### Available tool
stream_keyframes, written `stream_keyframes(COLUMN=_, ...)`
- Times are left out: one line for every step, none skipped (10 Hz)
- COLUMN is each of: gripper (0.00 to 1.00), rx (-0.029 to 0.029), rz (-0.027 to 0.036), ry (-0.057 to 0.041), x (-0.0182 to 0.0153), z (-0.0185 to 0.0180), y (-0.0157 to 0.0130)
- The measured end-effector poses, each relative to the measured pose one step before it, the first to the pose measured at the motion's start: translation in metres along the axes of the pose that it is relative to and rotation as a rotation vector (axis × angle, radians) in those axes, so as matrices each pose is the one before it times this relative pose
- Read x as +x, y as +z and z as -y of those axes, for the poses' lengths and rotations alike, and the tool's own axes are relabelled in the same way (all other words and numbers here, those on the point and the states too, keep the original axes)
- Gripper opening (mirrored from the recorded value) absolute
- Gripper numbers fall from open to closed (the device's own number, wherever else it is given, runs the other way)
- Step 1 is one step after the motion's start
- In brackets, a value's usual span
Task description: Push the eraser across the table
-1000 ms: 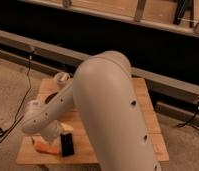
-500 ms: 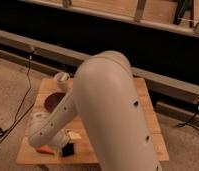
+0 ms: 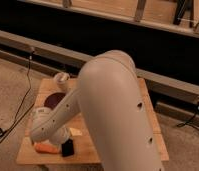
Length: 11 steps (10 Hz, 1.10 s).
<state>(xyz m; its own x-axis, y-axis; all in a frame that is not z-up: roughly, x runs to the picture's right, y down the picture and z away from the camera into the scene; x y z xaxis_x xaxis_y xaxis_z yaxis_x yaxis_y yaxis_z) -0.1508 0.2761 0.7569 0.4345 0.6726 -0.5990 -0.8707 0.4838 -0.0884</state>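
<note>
Now | end effector [image 3: 49,141] open, low beside eraser [image 3: 68,148] | eraser near table [image 3: 146,107] front edge

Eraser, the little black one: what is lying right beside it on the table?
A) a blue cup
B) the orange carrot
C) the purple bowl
B: the eraser lies near the front edge of the table with the orange carrot close beside it. The purple bowl sits farther back, and the gripper is low over that front corner, by the carrot.
</note>
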Motion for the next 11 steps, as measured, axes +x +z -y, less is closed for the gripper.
stream_keyframes(gripper=0.8, rx=0.00489, rz=-0.00264, ry=0.00287, x=-0.00177, z=0.00306, y=0.00132)
stream_keyframes(gripper=0.8, rx=0.00799, rz=-0.00917, ry=0.00607, x=-0.00287, z=0.00409, y=0.00444)
stream_keyframes(gripper=0.8, rx=0.00654, rz=-0.00261, ry=-0.00109, x=-0.00247, z=0.00117, y=0.00321)
stream_keyframes(gripper=0.8, rx=0.00488, rz=-0.00477, ry=-0.00425, x=-0.00258, z=-0.00204, y=0.00279)
stream_keyframes(gripper=0.8, rx=0.00498, rz=0.00013, ry=-0.00772, x=-0.00366, z=-0.00325, y=0.00169)
stream_keyframes(gripper=0.8, rx=0.0068, rz=0.00063, ry=-0.00288, x=-0.00297, z=-0.00062, y=0.00119)
stream_keyframes(gripper=0.8, rx=0.00813, rz=-0.00167, ry=-0.0012, x=-0.00141, z=0.00017, y=0.00118)
stream_keyframes(gripper=0.8, rx=0.01024, rz=0.0001, ry=-0.00363, x=-0.00111, z=0.00051, y=0.00048)
stream_keyframes(gripper=0.8, rx=0.01166, rz=-0.00031, ry=0.00222, x=-0.00034, z=0.00296, y=0.00069)
stream_keyframes(gripper=0.8, rx=0.01255, rz=-0.00212, ry=0.00815, x=0.00033, z=0.00501, y=0.00148)
stream_keyframes(gripper=0.8, rx=0.00949, rz=-0.00254, ry=0.00752, x=0.00109, z=0.00435, y=0.00141)
